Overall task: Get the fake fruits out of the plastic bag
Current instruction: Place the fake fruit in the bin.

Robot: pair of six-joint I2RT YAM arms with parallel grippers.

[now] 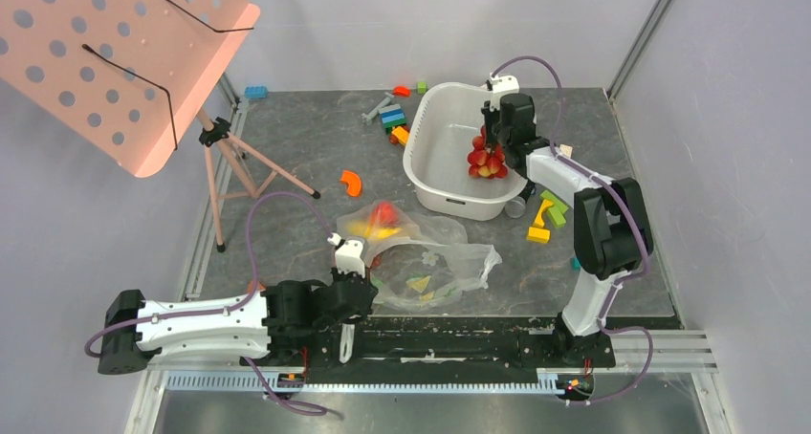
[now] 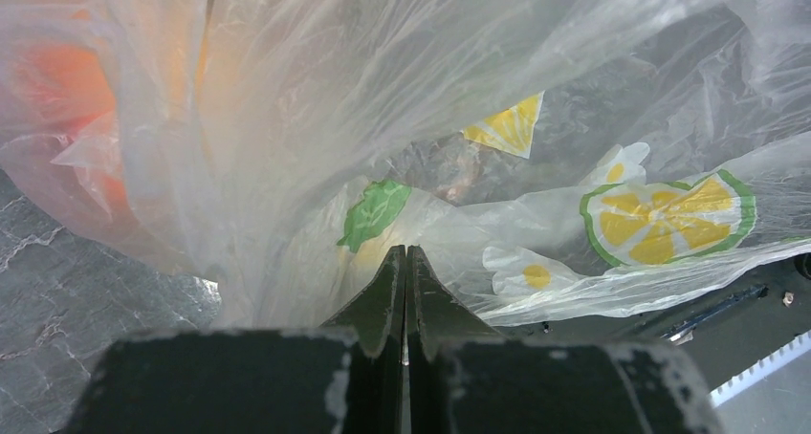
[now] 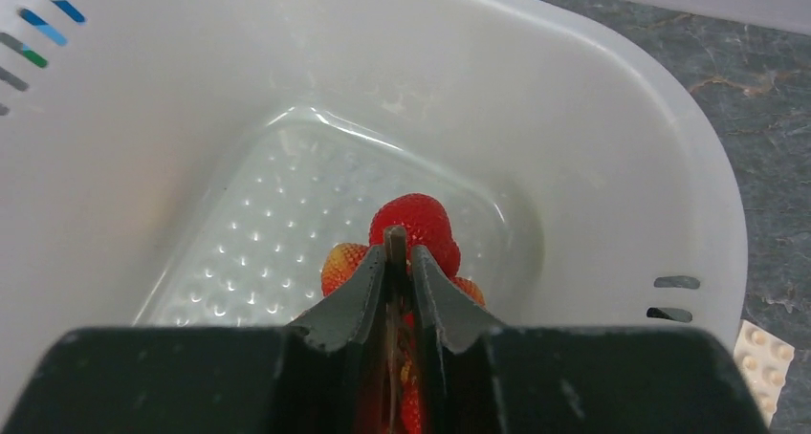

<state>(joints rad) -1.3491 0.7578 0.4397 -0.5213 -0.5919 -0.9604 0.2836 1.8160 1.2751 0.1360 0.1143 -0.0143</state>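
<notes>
Red-yellow plastic grape bunch (image 1: 487,159) hangs inside the white rigid basin (image 1: 418,171), its dark stem gripped between the barely parted fingers of the right claw (image 3: 395,248). The clear crinkly plastic bag (image 1: 449,257), with red and yellow fruits (image 1: 381,220) inside, lies on the grey desk (image 1: 306,147). The left claw (image 2: 405,254), fully closed, pinches its film.

- I'm looking at a dark grey, stone-patterned table (image 1: 306,138).
- A white basin (image 1: 459,202) sits on it at the back right.
- The plastic bag (image 1: 459,257) lies crumpled near the front edge.
- An orange curved piece (image 1: 352,182) lies flat, apart from both.
- Toy blocks (image 1: 393,120) cluster just to the left of the basin, with more (image 1: 547,214) at its right.
- A lone blue block (image 1: 255,93) lies by the back wall.
- Pink tripod legs (image 1: 273,171) stand on the left.
</notes>
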